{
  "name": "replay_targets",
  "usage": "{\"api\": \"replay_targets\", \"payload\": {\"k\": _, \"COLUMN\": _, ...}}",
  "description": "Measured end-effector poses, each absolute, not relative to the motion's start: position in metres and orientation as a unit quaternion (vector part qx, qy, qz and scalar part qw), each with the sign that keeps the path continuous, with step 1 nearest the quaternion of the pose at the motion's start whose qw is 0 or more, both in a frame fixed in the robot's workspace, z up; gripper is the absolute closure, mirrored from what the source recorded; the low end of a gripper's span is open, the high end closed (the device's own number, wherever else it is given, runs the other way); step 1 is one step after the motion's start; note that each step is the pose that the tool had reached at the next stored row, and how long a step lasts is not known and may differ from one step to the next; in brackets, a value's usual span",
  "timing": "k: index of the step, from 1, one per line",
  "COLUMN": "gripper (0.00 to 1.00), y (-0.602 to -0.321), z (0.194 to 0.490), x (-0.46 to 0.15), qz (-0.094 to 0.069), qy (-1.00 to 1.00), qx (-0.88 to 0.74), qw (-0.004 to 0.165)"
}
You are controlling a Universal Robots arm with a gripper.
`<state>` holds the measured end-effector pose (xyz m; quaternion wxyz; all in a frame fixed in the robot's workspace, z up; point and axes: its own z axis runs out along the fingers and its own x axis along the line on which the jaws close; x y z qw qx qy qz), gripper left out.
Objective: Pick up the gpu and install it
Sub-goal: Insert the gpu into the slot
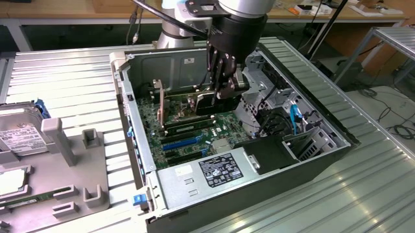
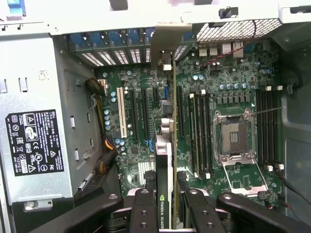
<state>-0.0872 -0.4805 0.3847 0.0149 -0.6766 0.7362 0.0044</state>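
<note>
A: Exterior view first. Where's the gripper [image 1: 219,94]?
B: Down inside the open computer case [image 1: 162,63], above the green main board [image 1: 188,128]. It's clamped narrow on the gpu [image 1: 206,104], which stands on edge.
A: Is it seated in a slot?
B: Cannot tell, the lower edge is hidden.
A: What else is there?
B: There's a power supply [image 1: 214,170] at the near end of the case. Out on the exterior view's left, on the metal table [image 1: 65,77], a grey tray [image 1: 81,160] sits with a hard drive [image 1: 19,138] and a memory stick [image 1: 29,200] beside it.
A: Wrist view?
B: Same grip. The gripper [image 2: 167,194] has its black fingers [image 2: 144,208] pressed on either side of the gpu [image 2: 165,160], seen edge-on. The card's silver bracket [image 2: 163,43] sits at the vented back wall of the case. The card runs along the board just beside the long slots. The memory slots [image 2: 201,136] and the processor socket [image 2: 235,138] are on one side of it, and the power supply [image 2: 39,136] is on the other.
</note>
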Motion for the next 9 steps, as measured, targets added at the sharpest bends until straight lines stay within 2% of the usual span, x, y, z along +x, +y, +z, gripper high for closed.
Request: {"api": "replay_targets", "payload": {"k": 9, "gripper": 0.73, "y": -0.481, "z": 0.372, "x": -0.087, "qz": 0.004, "qy": 0.736, "qx": -0.677, "qw": 0.015}}
